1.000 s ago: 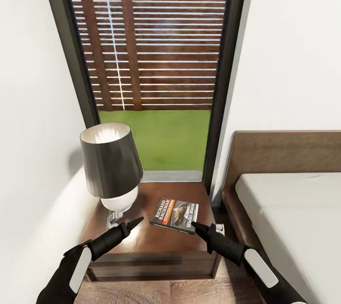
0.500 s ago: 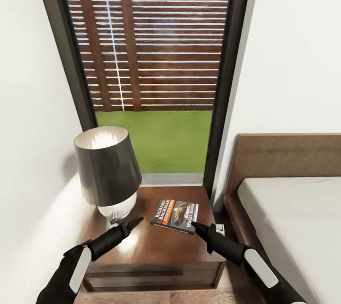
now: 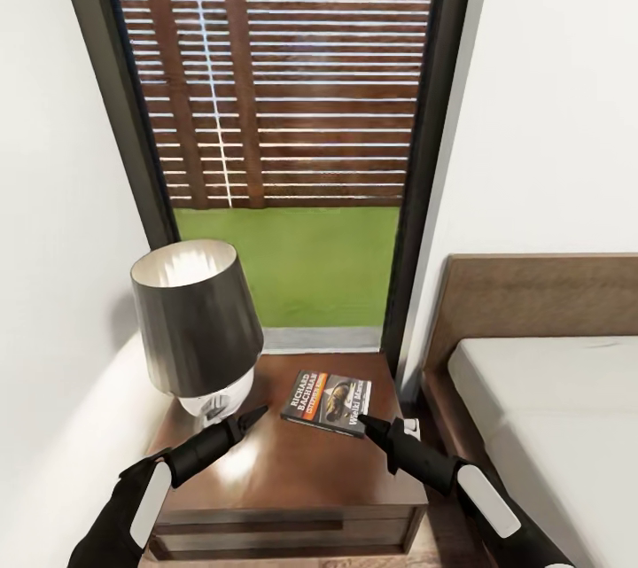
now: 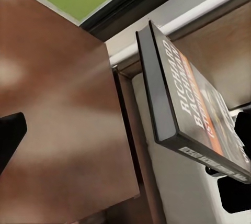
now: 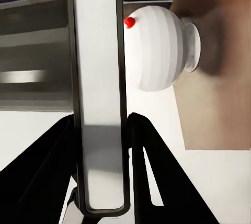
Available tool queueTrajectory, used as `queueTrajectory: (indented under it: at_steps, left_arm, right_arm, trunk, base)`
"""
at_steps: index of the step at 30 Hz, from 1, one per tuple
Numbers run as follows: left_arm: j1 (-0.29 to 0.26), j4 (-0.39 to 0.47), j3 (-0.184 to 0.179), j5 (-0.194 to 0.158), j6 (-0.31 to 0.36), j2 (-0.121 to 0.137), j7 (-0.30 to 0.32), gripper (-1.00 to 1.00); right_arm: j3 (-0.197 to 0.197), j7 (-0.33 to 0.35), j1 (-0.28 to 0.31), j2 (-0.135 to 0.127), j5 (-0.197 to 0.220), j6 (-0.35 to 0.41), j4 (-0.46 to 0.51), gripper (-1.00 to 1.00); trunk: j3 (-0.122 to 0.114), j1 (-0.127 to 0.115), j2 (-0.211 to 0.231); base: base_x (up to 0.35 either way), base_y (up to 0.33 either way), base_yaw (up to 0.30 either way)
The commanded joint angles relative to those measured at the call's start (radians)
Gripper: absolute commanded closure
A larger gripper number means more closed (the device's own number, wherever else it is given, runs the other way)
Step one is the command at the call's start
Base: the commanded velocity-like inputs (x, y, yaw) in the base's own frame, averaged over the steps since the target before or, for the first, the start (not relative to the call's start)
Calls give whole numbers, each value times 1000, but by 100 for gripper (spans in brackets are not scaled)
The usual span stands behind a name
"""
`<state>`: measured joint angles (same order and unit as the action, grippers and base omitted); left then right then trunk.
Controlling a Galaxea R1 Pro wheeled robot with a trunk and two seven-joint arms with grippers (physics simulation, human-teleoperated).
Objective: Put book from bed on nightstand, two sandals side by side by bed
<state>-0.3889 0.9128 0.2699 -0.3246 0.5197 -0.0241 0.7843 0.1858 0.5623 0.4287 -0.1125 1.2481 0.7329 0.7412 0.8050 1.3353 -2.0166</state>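
The book (image 3: 327, 403) is held above the nightstand (image 3: 283, 470), its long axis running toward the bed (image 3: 549, 391). My right gripper (image 3: 365, 420), fingers pinching the book's near corner, is nearest it; my left gripper (image 3: 255, 413) looks wide open, empty.

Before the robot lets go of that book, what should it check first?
1. Grip on the book: ok. The right gripper has a finger on each side of the book's edge.
2. Book over the nightstand: ok in the head view.
3. Book apart from the lamp: ok. The lamp stands off to one side.
4. Book already resting on the wood: not yet.
5. Left gripper out of the way: ok. It hovers near the lamp's base, apart from the book.
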Motion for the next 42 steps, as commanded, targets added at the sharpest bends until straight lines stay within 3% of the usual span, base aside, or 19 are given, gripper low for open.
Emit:
queueTrajectory:
  at_steps: [1,8,12,42]
  left_arm:
    - [-1,0,3,-3,8,-1,3,-100]
    - [-1,1,3,-4,8,-1,4,-100]
    - [-1,1,3,-4,9,-1,3,-100]
    - [-1,1,2,-4,9,-2,3,-100]
  right_arm:
    - [3,2,1,-1,5,2,0,100]
    - [3,2,1,0,4,2,0,100]
    - [3,1,1,14,4,2,-2,100]
    - [3,1,1,17,4,2,-3,100]
  trunk:
    - [1,0,0]
    - [1,0,0]
    - [1,0,0]
    - [95,115,-210]
  base:
    - [238,0,0]
    - [76,0,0]
    - [3,0,0]
    - [0,0,0]
